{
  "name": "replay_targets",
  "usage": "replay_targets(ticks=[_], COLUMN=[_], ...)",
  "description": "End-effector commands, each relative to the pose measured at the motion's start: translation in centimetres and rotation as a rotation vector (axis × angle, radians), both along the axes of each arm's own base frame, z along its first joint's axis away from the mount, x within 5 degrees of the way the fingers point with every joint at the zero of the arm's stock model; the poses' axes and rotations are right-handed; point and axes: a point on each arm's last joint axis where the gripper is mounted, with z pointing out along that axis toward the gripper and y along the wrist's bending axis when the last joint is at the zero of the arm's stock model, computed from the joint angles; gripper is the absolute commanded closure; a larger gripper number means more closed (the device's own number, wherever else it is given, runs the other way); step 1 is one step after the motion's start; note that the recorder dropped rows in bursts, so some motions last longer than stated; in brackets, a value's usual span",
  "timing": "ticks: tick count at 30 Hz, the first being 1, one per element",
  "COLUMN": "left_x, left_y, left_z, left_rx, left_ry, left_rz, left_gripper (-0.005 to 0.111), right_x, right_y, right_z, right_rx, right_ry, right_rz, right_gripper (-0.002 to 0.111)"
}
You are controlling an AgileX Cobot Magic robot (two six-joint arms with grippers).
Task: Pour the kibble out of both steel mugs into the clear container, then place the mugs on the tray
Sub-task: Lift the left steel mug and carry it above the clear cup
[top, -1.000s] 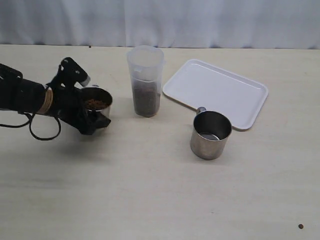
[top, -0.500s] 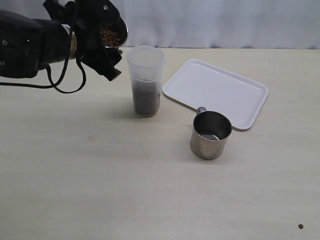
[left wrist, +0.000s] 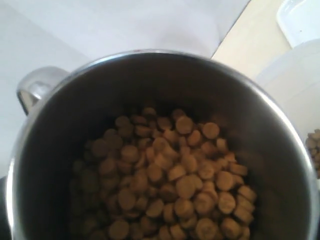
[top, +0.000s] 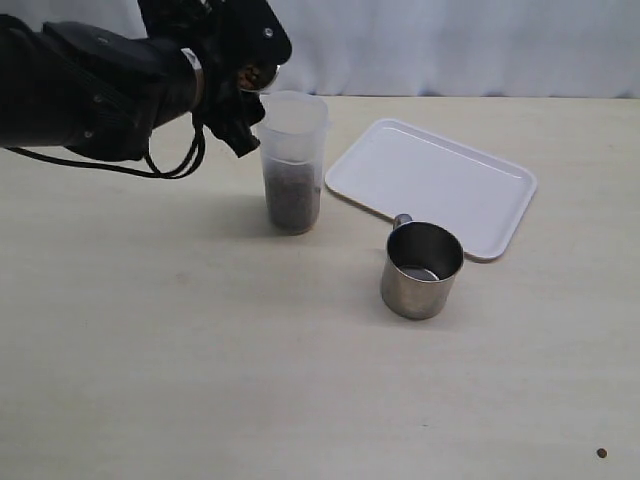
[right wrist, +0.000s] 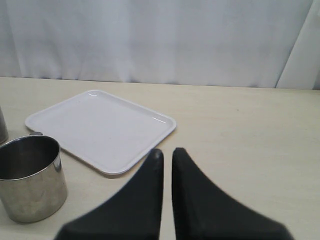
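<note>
- Table [top: 250, 380] — a wide, bare top. Any kibble that misses the container would scatter and roll across it.
- Left gripper [top: 245, 100] — clamped around the held mug [left wrist: 75, 115] and raised level with the container's rim, on the side away from the tray. Its dark fingers [top: 240, 135] sit just beside that rim, so a careless swing could knock the tall, light container over.
- Tray [top: 430, 185] — nothing on it. It lies past the container, well apart from the left gripper.
- Right gripper [right wrist: 167, 160] — jaws pressed together on nothing, raised above the table well away from the tray.
- Container [top: 292, 160] — upright between the left gripper and the tray, with kibble filling its lower part.
- Held mug — tipped toward the container, mouth just beside the rim. I cannot tell whether its lip is over the opening. If it falls short, the pour would run down the outside.
- Second mug [top: 421, 270] — upright on the table just in front of the tray. It looks empty and stands well apart from the left gripper.
- Kibble [left wrist: 170, 185] — heaped to one side inside the held mug, with none seen falling. A sharp tilt could bring it out in one rush and send it over the rim.
</note>
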Motion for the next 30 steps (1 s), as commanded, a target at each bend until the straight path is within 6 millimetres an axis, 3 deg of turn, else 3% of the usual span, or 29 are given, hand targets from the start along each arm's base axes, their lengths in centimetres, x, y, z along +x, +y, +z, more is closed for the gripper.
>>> replay_targets(ticks=[1, 14, 20, 27, 30], left_x=[0.1, 1.1, 1.1, 1.6, 2.0], left_y=[-0.5, -0.8, -1.9, -3.2, -3.2], left_z=[0.0, 0.5, -0.9, -0.3, -1.3], left_rx=[0.057, 0.069, 0.247, 0.243, 0.342], left_ry=[-0.049, -0.087, -0.114, -0.147, -0.146], left_rz=[0.039, 0.077, 0.083, 0.081, 0.084], left_gripper=[0.107, 0.107, 0.107, 0.107, 0.107], right_x=[0.0, 0.0, 0.0, 0.0, 0.0], right_y=[0.0, 0.0, 0.0, 0.0, 0.0], right_z=[-0.1, -0.1, -0.1, -0.1, -0.1], right_rx=[-0.002, 0.0, 0.0, 0.0, 0.0], right_ry=[0.003, 0.003, 0.003, 0.003, 0.003], right_rz=[0.004, 0.004, 0.004, 0.004, 0.004], right_gripper=[0.103, 0.103, 0.103, 0.103, 0.103])
